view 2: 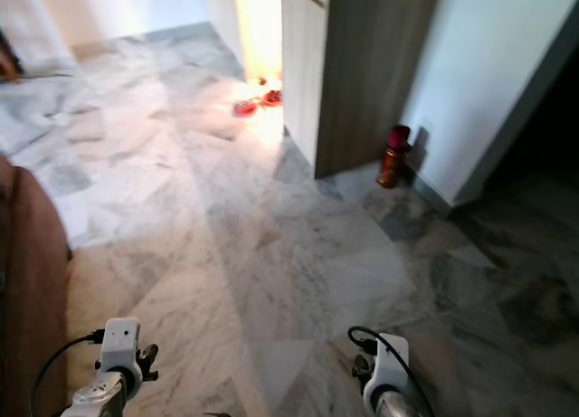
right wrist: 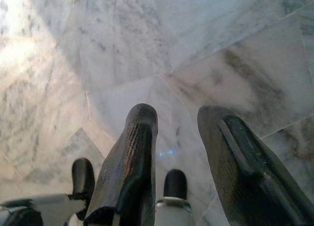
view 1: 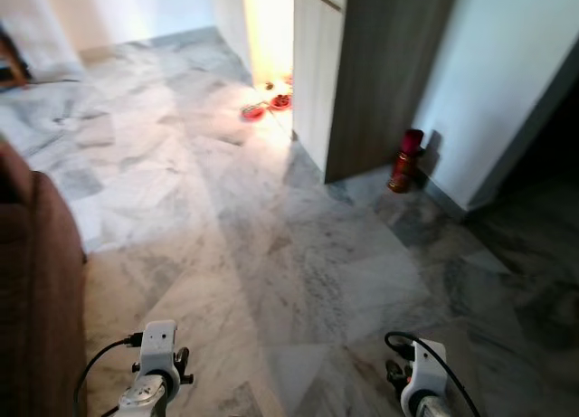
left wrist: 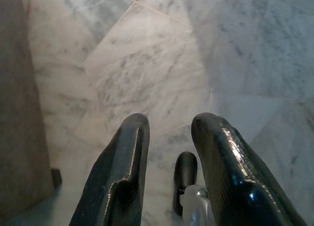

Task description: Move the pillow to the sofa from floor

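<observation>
The brown sofa (view 1: pixel 36 290) stands at my left, its side running along the pale marble floor (view 1: pixel 271 254). Both arms hang low in front of me, the left arm (view 1: pixel 156 367) close to the sofa and the right arm (view 1: pixel 421 381) further right. In the left wrist view my left gripper (left wrist: pixel 169 120) is open above bare floor tiles, with the sofa's side (left wrist: pixel 19 113) next to it. My right gripper (right wrist: pixel 179 111) is open too, and nothing is between its fingers.
A tall wooden cabinet (view 1: pixel 380 73) stands ahead, with a red bottle (view 1: pixel 407 159) on the floor at its right corner by the white wall (view 1: pixel 488 91). Red bowls (view 1: pixel 267 107) lie in a sunlit patch beyond. A dark passage (view 1: pixel 552 182) opens on the right.
</observation>
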Motion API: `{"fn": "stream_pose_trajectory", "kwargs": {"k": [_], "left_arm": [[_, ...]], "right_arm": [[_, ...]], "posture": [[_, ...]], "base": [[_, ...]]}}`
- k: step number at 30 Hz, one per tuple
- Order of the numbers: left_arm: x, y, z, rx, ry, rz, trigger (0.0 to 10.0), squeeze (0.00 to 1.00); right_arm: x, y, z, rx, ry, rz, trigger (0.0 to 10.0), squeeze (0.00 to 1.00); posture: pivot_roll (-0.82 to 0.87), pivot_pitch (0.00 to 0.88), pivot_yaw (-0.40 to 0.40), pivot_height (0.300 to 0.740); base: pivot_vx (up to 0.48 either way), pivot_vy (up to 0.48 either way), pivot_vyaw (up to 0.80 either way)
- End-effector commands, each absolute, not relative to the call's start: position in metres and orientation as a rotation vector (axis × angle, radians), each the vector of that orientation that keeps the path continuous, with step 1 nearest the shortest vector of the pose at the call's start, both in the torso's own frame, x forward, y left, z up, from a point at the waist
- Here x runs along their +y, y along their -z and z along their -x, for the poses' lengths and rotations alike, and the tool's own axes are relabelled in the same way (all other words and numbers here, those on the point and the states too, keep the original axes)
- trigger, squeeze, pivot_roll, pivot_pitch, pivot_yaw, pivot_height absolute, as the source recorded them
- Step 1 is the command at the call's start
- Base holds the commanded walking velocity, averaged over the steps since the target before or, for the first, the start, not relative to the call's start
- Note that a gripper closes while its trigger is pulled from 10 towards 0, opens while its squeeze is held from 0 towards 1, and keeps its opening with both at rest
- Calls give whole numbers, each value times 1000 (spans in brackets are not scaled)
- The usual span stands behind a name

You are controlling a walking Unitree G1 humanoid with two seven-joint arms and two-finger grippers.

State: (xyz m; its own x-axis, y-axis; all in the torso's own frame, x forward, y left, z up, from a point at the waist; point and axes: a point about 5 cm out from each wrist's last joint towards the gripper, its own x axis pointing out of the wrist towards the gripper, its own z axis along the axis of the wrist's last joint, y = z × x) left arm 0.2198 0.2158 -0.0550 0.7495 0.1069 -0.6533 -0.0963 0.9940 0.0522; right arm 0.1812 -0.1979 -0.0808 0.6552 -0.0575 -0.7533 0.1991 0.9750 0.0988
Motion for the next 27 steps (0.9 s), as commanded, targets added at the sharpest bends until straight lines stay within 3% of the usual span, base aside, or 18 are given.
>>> {"fn": "stream_pose_trajectory", "kwargs": {"k": [1, 10, 21, 27], "left_arm": [[218, 60, -212, 756, -104, -31, 10000, 0], [213, 63, -209, 779, -64, -41, 10000, 0], [210, 65, -207, 782, -70, -19, 10000, 0], [209, 65, -207, 793, -70, -24, 10000, 0]], "right_arm": [[-200, 79, -183, 831, 153, -174, 10000, 0], [-211, 78, -182, 820, 201, -175, 10000, 0], [-200, 79, -183, 826, 141, -159, 10000, 0], [-197, 79, -185, 819, 154, -213, 10000, 0]], "posture": [[-33, 0, 1, 740], [-39, 0, -2, 740], [-31, 0, -6, 740], [-26, 0, -4, 740]], "base": [[0, 0, 800], [0, 0, 800], [0, 0, 800], [0, 0, 76]]}}
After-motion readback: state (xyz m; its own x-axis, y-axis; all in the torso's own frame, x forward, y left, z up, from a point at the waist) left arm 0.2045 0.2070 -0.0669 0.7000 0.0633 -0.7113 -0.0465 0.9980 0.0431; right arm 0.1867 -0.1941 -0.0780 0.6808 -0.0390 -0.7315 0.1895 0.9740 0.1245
